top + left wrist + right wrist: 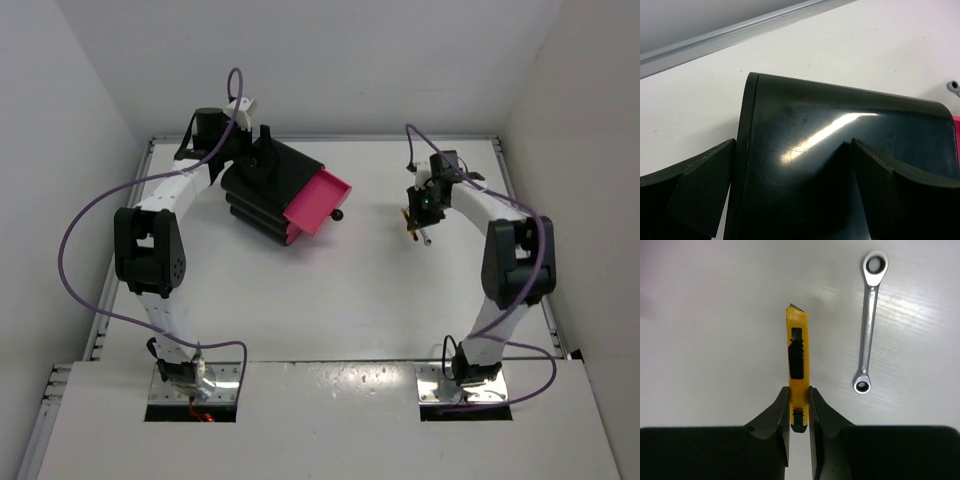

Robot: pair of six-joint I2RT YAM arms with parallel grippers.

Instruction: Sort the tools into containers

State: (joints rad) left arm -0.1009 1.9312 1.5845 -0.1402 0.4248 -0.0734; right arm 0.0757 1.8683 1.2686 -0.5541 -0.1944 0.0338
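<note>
The black cabinet (pixel 262 192) lies tilted at the back left, with one magenta-pink drawer (pixel 318 203) pulled out and its black knob (pixel 339 213) facing right. My left gripper (pixel 265 150) is open over the cabinet's glossy black top (pixel 805 170); one finger (pixel 690 190) is past its edge and the other (pixel 900 190) is over the top. My right gripper (pixel 799 400) is shut on the rear end of the yellow-handled tool (pixel 797 350), low over the table (pixel 408 217). The thin silver wrench (pixel 867 325) lies just to its right. The scissors and the screwdriver are out of view.
White walls close in the table on three sides, with a metal rail (pixel 740 35) along the back edge. The wrench's head (pixel 953 86) shows past the cabinet's far corner. The purple cables loop above both arms.
</note>
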